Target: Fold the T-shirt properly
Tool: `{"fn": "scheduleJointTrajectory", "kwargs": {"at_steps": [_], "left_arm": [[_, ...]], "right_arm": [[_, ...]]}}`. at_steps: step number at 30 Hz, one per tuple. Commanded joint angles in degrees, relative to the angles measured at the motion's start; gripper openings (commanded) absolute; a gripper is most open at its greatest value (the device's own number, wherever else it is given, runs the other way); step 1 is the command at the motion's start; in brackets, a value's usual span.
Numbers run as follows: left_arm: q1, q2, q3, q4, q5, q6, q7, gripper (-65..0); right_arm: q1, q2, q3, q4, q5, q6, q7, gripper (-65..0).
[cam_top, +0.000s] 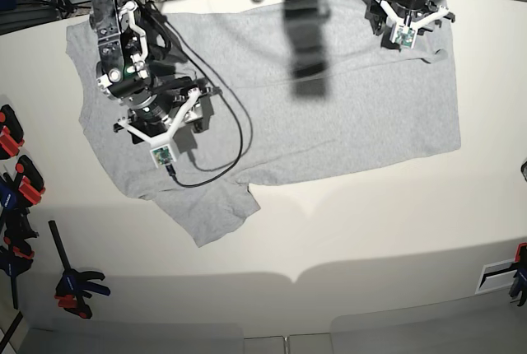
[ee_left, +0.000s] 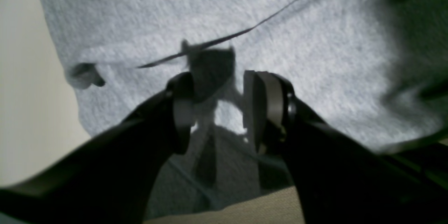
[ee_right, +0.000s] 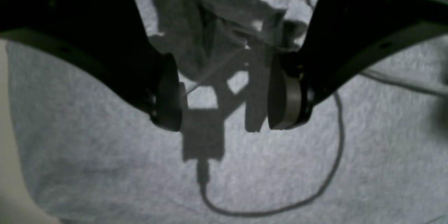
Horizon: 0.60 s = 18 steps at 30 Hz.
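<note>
left gripper: fingers parted, empty | right gripper: fingers spread wide, empty

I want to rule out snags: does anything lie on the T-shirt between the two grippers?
Only bare T-shirt crossed by an arm's shadow, and a black cable looping above it, between right gripper and left gripper, in the base view.

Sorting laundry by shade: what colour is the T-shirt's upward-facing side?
Plain light heather grey, no print showing; the T-shirt shows best in the base view.

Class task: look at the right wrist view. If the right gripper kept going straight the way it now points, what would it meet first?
Most likely the T-shirt. The right gripper points down with open jaws at plain grey cloth, with only shadows between. How far above the cloth it hangs is unclear.
</note>
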Motion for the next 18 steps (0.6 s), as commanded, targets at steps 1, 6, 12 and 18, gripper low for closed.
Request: {"fn": "scheduleJointTrajectory", "kwargs": {"at_steps": [1, 6, 12, 18], "left_arm": [[0.5, -0.3, -0.1, 1.0, 1.9, 0.5, -2.1, -39.6], [-1.4, -0.4, -0.1, 1.0, 1.6, 0.4, 2.6, -39.6], [-4.2, -0.3, -0.1, 0.0, -1.1, -0.2, 3.9, -39.6], [-9.4, -0.3, -0.1, -1.4, -1.1, -0.2, 6.0, -39.6]], "right_arm": [[0.8, -0.5, 0.2, 1.2, 0.5, 1.1, 0.9, -27.7], [0.8, -2.0, 0.2, 1.7, 0.0, 3.4, 0.7, -27.7], [0.8, -2.0, 0.2, 6.9, 0.1, 3.5, 0.3, -27.7], [0.7, -2.1, 0.2, 13.6, 0.1, 3.5, -2.6, -27.7]]}}
